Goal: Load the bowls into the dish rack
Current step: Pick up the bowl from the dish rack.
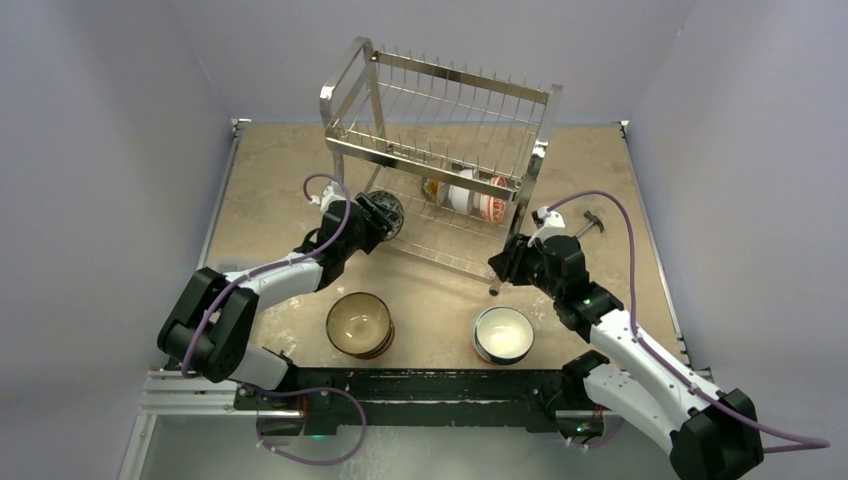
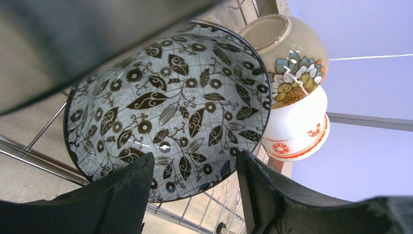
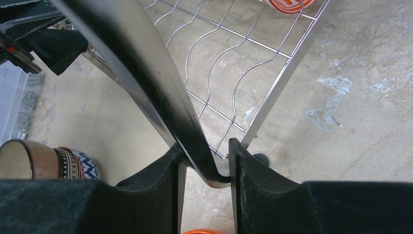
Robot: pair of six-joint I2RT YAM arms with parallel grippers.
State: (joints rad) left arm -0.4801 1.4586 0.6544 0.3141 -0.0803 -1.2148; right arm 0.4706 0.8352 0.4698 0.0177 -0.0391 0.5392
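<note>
Leaf-patterned bowl (image 2: 170,97) on edge in dish rack (image 3: 141,83): left gripper (image 2: 194,161), jaws wide, should back straight off the rim; right gripper (image 3: 205,148), clamped on rack leg, steadies.

Beige mottled table (image 1: 440,300) (stained in spots), plain lavender walls (image 1: 100,150)
</note>
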